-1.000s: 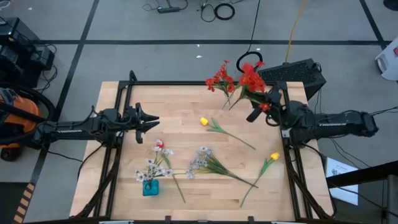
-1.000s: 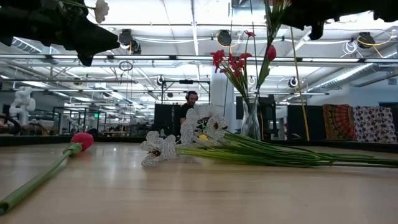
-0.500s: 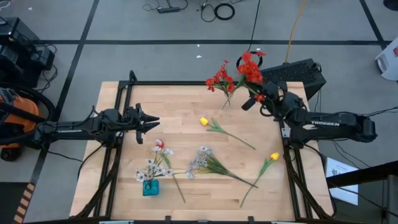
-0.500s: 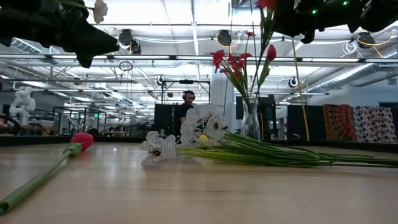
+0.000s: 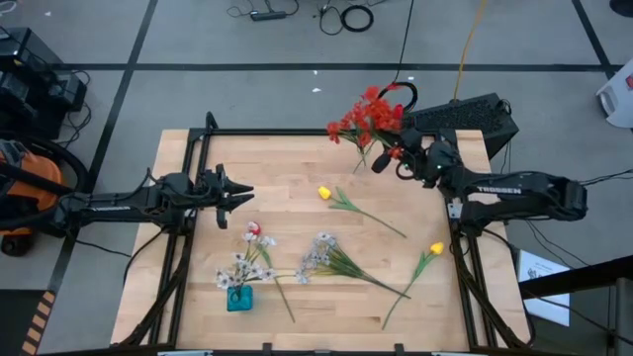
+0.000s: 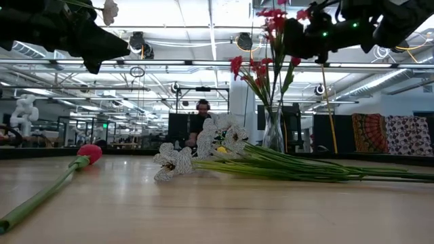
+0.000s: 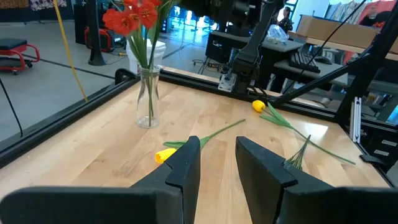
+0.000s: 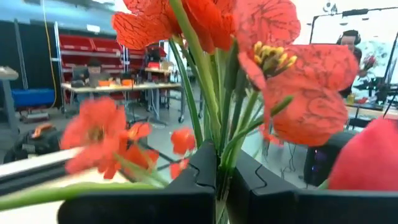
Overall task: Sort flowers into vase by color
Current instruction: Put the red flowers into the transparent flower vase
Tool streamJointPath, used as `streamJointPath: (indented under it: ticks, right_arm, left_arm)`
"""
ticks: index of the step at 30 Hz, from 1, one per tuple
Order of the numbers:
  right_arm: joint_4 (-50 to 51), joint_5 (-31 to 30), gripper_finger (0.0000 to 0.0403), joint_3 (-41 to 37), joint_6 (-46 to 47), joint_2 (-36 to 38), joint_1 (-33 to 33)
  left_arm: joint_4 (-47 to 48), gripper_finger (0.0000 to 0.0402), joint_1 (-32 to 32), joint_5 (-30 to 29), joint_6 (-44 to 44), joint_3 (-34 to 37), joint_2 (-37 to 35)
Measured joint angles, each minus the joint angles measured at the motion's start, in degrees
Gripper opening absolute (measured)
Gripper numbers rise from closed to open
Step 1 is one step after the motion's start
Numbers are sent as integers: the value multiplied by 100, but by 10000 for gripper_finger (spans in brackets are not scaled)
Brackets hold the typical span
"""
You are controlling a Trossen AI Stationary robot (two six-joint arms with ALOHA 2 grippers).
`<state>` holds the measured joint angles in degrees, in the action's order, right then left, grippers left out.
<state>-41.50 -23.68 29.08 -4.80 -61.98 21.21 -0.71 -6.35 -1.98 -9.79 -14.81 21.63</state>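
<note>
My right gripper (image 5: pixel 380 163) is over the table's far edge, shut on a red flower cluster (image 5: pixel 381 107) whose heads fill the right wrist view (image 8: pixel 273 81). Just left of it, a clear glass vase (image 7: pixel 148 96) stands on its base and holds other red flowers (image 5: pixel 346 129). Lying flat on the wood are two yellow tulips (image 5: pixel 323 193) (image 5: pixel 436 249), a red tulip (image 6: pixel 88 152) and white sprays (image 5: pixel 318 255). More white blossoms stand in a small teal vase (image 5: pixel 239 299). At the table's left, my left gripper (image 5: pixel 242 193) waits open above the wood. My right gripper pinches the green stems (image 8: pixel 222 163) of the red cluster between its two fingers (image 8: pixel 205 171), below the flower heads. The fingers come about level from the table's right and lie across the stems. The cluster is lifted clear of the table, heads up.
A black frame rail (image 5: pixel 277 132) runs along the far edge, with posts at the sides. A large black case (image 5: pixel 465 114) lies beyond the far right corner. Bare wood lies between the left gripper and the glass vase.
My right gripper has carried the red cluster toward the table's left and far edge and a little down, rolling slightly. The held heads, earlier right of the vase's flowers, now overlap them from above. Its fingers stay shut on the stems.
</note>
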Motion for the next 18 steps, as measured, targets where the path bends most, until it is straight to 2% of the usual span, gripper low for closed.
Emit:
streamJointPath:
  ticks: [9, 18]
  right_arm:
    - [8, -17, 27, 0, 359, -540, 0]
    - [274, -48, 67, 0, 807, -613, -2]
  left_arm:
    - [0, 109, 0, 0, -20, 0, 0]
    - [15, 109, 0, 0, -32, -2, 0]
